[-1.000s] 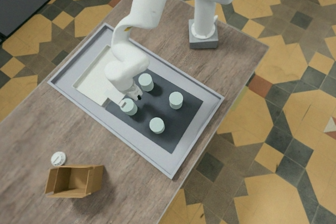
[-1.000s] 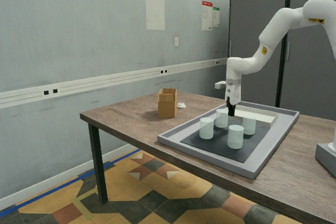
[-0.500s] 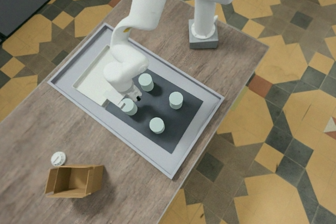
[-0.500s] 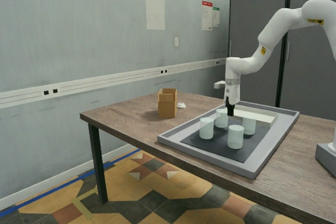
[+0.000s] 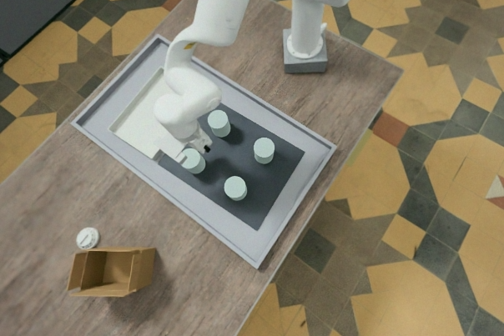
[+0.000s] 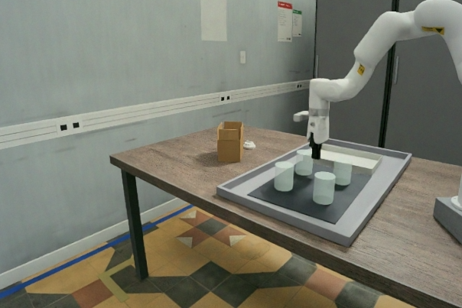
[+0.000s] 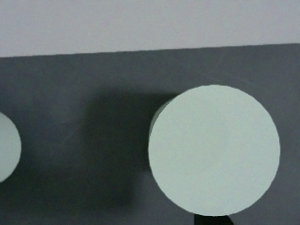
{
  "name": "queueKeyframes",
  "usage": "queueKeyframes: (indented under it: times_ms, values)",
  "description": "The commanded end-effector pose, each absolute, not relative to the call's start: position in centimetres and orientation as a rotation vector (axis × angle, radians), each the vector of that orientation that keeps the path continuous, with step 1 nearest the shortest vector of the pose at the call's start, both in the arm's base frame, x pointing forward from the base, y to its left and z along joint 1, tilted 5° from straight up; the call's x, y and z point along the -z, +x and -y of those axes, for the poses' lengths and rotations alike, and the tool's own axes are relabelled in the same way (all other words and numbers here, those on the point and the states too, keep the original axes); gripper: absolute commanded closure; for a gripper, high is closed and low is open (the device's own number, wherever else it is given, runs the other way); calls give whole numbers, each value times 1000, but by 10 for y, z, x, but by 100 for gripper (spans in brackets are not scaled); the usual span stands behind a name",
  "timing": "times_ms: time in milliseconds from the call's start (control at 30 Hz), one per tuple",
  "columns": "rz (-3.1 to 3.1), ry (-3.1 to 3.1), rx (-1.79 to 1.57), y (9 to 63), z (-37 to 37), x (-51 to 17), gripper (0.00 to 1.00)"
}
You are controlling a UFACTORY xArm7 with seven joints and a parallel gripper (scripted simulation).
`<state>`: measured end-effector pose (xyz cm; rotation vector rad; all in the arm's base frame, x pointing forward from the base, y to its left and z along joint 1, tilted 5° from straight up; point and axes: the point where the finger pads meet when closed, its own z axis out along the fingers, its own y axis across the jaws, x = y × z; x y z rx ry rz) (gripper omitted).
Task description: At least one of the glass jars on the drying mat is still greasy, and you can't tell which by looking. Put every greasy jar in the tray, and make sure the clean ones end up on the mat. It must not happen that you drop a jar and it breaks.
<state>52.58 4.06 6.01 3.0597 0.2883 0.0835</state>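
Note:
Four pale green glass jars stand upright on the dark drying mat [image 5: 260,213] [image 6: 325,215] [image 7: 50,81]. One jar [image 5: 194,162] [image 6: 304,163] [image 7: 215,149] is at the tray end, on the side away from the arm base. Another jar [image 5: 219,123] [image 6: 342,173] is at the tray end nearer the base. A third jar [image 5: 264,150] [image 6: 324,189] and a fourth jar [image 5: 235,188] [image 6: 284,176] [image 7: 7,146] stand farther from the tray. The cream tray [image 5: 135,124] [image 6: 359,157] holds no visible jar. My gripper [image 5: 206,148] [image 6: 316,157] [image 7: 213,219] is shut and empty, close beside the first jar. Grease is not visible.
A grey raised rim [image 5: 267,103] [image 6: 376,209] surrounds the mat and tray. An open cardboard box [image 5: 117,270] [image 6: 230,146] and a small white round object [image 5: 88,238] [image 6: 249,145] stand on the wooden table outside it. The arm base [image 5: 305,59] is on the opposite side.

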Motion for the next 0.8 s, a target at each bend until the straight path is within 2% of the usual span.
queueKeyframes:
  times_ms: [0,767]
  values:
    - [-288,3060,-90,528,-41,-62,100]
    - [-288,3060,-90,530,-42,-65,100]
